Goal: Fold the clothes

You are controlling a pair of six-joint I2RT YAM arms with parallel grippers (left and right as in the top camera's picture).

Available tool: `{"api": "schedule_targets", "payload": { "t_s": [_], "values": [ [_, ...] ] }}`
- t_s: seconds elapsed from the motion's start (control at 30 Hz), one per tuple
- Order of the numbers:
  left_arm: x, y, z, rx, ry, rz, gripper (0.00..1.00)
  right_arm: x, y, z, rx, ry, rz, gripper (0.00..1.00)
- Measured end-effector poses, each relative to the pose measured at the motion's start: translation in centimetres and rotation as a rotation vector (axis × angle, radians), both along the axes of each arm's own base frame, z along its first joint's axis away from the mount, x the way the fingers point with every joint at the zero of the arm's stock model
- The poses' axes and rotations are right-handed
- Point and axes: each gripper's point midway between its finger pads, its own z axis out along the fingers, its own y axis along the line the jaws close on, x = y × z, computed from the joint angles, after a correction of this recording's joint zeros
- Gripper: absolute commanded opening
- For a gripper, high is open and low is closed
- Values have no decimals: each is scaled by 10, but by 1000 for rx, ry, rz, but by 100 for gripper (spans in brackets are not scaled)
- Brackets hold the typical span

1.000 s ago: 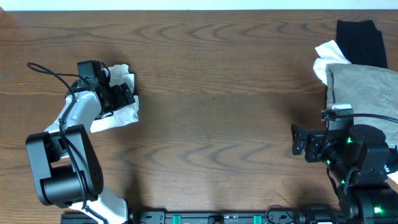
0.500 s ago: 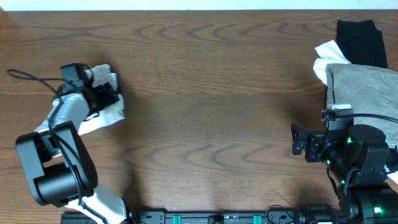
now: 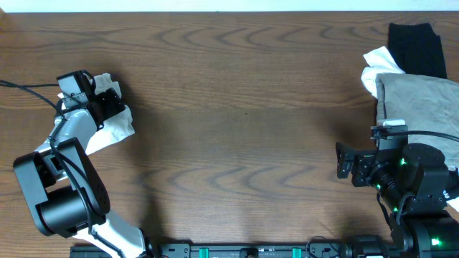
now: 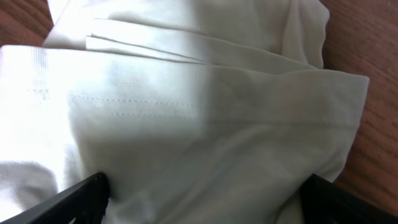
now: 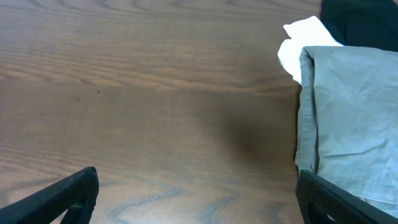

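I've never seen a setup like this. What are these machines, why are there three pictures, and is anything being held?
These are two robot arms at a wooden table, each ending in a two-fingered hand. One picture looks down from above. The other two come from small cameras on the wrists, so the dark shapes in their bottom corners are that hand's own fingers. The left hand sits on a crumpled white garment, fingers spread wide with cloth between them; whether it truly grips the cloth is unclear. The right hand is open over bare wood and holds nothing. Beside it lie khaki-grey shorts, with white cloth and a black garment at their far edge.
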Motion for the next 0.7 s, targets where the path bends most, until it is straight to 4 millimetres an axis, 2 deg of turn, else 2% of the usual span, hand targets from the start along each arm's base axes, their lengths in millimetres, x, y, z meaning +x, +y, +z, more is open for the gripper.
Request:
{"api": "schedule_targets", "payload": {
  "t_s": [0.13,0.2,0.27,0.37,0.43,0.5,0.6,0.7],
  "values": [
    [2,-5,2,-18,-8,-26,97,0,0,0,0,0,0,99],
    [4,-13,13,-47,-39,-54,97,0,0,0,0,0,0,99],
    [6,-22,35,-69,-86,-86,97,0,0,0,0,0,0,99],
    [4,-50,87,-110,-185,-168,97,0,0,0,0,0,-1,99],
    [-3,-72,113,-132,-219,-225,87,0,0,0,0,0,0,99],
    [-8,-90,125,-146,-229,-273,82,0,0,0,0,0,-1,99],
    [-16,-114,115,-185,-169,-329,80,0,0,0,0,0,0,99],
    [-18,-129,89,-218,-87,-356,81,0,0,0,-1,1,-1,99]
  ]
}}
